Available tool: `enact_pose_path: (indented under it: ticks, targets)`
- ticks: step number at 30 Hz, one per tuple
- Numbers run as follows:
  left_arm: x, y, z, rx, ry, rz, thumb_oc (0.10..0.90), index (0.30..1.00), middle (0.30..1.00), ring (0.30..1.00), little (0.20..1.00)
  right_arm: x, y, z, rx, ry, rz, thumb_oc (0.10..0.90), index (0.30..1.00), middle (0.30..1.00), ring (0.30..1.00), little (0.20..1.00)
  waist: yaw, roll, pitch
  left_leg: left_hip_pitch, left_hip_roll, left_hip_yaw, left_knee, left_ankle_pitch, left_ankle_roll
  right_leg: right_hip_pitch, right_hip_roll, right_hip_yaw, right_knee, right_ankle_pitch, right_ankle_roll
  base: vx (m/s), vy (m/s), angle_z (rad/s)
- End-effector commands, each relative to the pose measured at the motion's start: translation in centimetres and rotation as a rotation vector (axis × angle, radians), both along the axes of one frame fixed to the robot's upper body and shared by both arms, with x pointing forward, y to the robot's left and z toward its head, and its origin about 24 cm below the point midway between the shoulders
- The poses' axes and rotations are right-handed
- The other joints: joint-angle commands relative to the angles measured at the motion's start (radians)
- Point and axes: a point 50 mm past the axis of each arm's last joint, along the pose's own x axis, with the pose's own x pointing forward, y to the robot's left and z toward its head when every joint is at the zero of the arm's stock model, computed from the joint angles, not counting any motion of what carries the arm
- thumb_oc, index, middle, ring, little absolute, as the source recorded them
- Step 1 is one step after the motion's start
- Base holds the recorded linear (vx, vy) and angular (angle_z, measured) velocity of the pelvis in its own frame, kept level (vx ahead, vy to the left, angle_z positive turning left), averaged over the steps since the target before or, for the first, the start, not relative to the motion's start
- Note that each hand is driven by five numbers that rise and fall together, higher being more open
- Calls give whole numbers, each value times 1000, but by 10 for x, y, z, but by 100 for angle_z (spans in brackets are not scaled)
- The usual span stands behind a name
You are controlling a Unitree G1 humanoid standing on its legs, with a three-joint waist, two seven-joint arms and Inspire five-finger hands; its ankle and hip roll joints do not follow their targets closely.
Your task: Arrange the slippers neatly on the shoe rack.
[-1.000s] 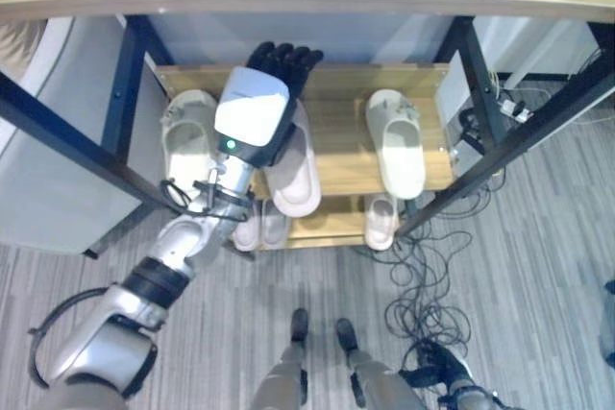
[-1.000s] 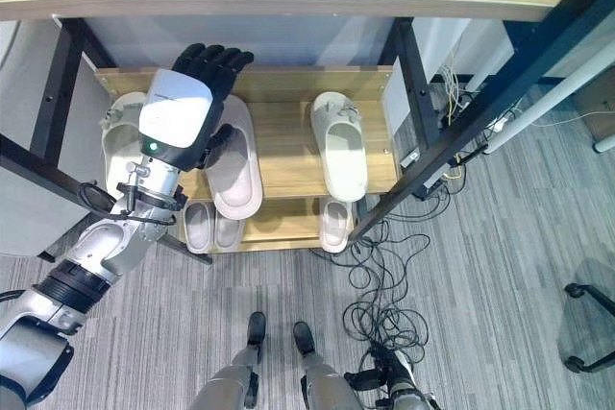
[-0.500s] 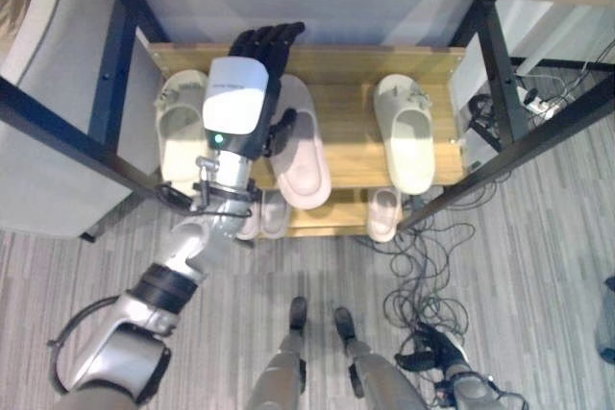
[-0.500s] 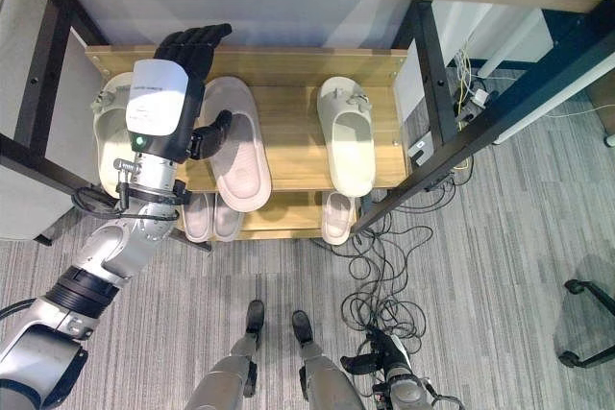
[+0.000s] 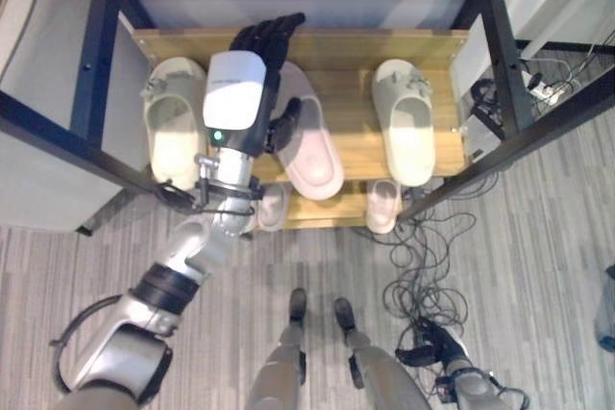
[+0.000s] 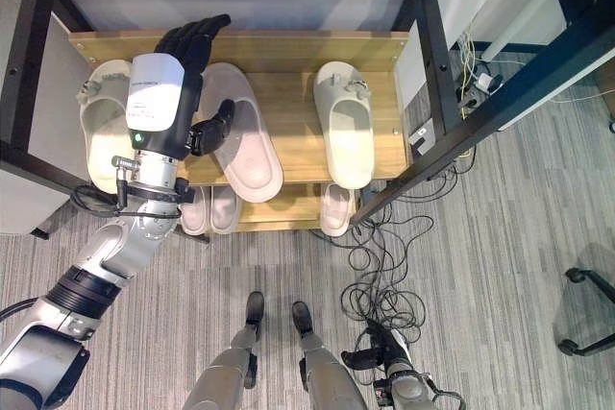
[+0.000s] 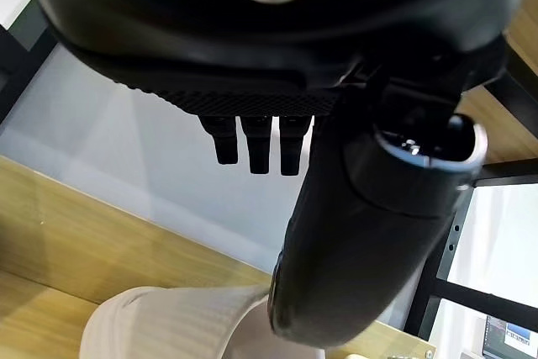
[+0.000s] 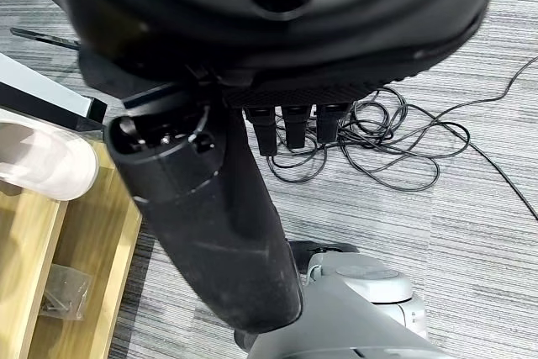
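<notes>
Wooden shoe rack (image 5: 346, 49) with black metal posts, seen from above, under a wooden top board that cuts off the back of the view. On the upper shelf three slippers: cream slipper (image 5: 173, 120) at the left end close to the left post, pink slipper (image 5: 312, 141) in the middle, lying tilted with its heel hanging over the front edge of the shelf, and pale green slipper (image 5: 404, 133) toward the right end, straight, toe to the back. Open wood between the pink and the green one, and a narrower free strip behind the toes up to the back edge. Lower shelf mostly hidden under the upper one; only the front ends of small slippers (image 6: 210, 208) and of one more small slipper (image 5: 382, 205) visible, details hard to make out. Left hand (image 5: 258, 55) stretched over the shelf, between the cream slipper and the pink one, fingers straight and relaxed, pointing to the back, grasping nothing; thumb beside the inner edge of the pink slipper, contact not clear. Part of the pink slipper's toe covered by the hand. Right hand (image 8: 210, 208) low at the side over grey floor (image 8: 471, 233), fingers loose and extended, holding nothing. Loose cables (image 5: 428, 266) on the floor at the right front of the rack.
</notes>
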Motion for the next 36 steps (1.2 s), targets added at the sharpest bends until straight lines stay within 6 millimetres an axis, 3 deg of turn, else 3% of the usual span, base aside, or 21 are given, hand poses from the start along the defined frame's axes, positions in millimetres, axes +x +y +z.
enact_pose_path:
  ticks: [1,10,30,32,34,36]
  targets:
    - [-14,-15,52,-60,-249,-81,800,900,900,900,900,-20,-15,0,-42,8,4,800,900,900,900,900,-6,-6,-49,-47,-25,51,114,-133,20,-5,-62,-113,24,-24,32,0,0,0]
    - [-13,-20,52,-25,-227,-80,800,900,900,900,900,-22,-15,-1,-46,21,11,800,900,900,900,900,-5,-3,-53,-32,-25,56,106,-136,20,6,-64,-130,25,-32,32,0,0,0]
    - [9,-27,32,18,-96,-24,800,900,900,900,900,-19,-16,0,-51,14,17,800,900,900,900,900,-14,-9,-38,-41,-20,73,76,-117,17,-10,-71,-145,1,-14,35,0,0,0]
    - [20,-12,32,152,-149,153,800,900,900,900,900,-20,-17,1,-56,13,23,800,900,900,900,900,-17,-9,-42,-42,-19,74,73,-117,16,-12,-71,-147,-2,-14,37,0,0,0]
    - [27,-7,26,199,-135,208,800,900,900,900,900,-18,-16,2,-55,4,29,800,900,900,900,900,-18,-11,-42,-44,-18,76,75,-118,16,-13,-71,-149,-2,-14,38,0,0,0]
    - [36,20,13,251,-64,348,800,900,900,900,900,-16,-17,3,-62,-10,31,800,900,900,900,900,-20,-12,-44,-49,-16,80,81,-120,16,-14,-70,-148,-2,-14,40,0,0,0]
